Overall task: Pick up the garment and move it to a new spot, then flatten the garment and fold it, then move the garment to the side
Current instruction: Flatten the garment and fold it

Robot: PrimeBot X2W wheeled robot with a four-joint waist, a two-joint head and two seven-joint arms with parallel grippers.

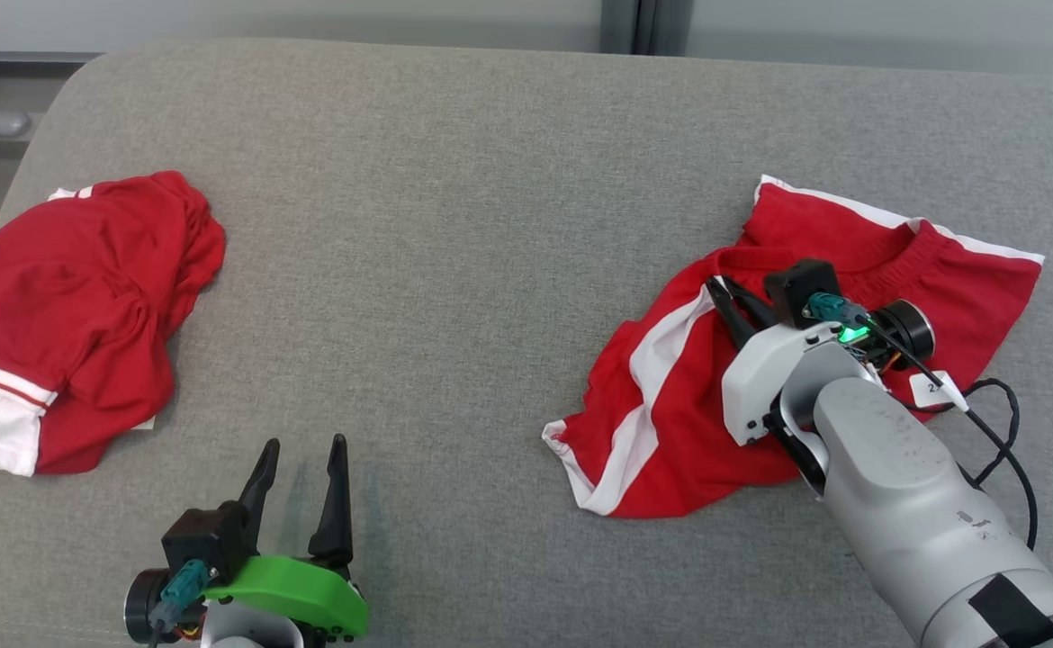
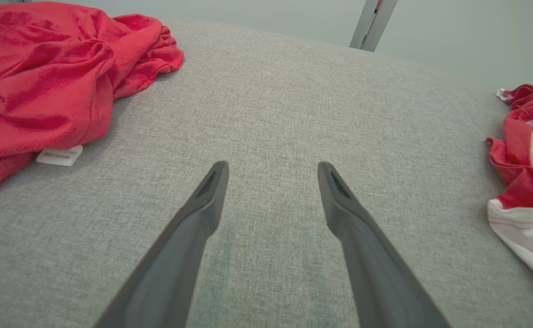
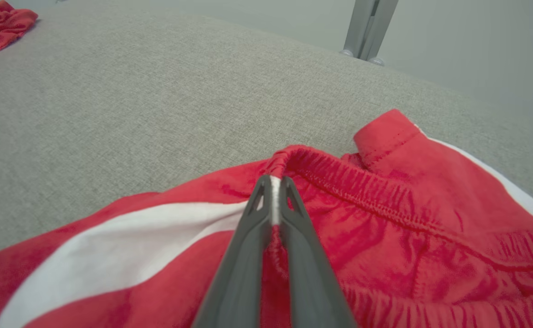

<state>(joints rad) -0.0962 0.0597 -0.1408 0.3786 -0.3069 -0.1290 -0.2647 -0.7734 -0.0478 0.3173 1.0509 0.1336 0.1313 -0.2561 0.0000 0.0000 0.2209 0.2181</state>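
The garment [image 1: 670, 396] is a pair of red shorts with white side stripes, lying rumpled on the right of the grey cushion. My right gripper [image 1: 717, 286] is shut on it, pinching a fold at the elastic waistband by the white stripe. In the right wrist view the garment [image 3: 385, 237] spreads below and the right gripper [image 3: 274, 182] has a thin ridge of cloth between its two closed fingers. My left gripper [image 1: 303, 443] stands open over bare cushion near the front edge. In the left wrist view the left gripper [image 2: 272, 167] has nothing between its fingers, and the garment [image 2: 526, 182] lies at the right edge.
A second red and white garment [image 1: 67, 315] lies heaped at the left edge of the cushion [image 1: 454, 270], with a white label [image 2: 59, 156] showing under it. A black cable [image 1: 1003, 432] trails from my right wrist over the cloth. A metal post [image 3: 366, 27] stands behind the cushion.
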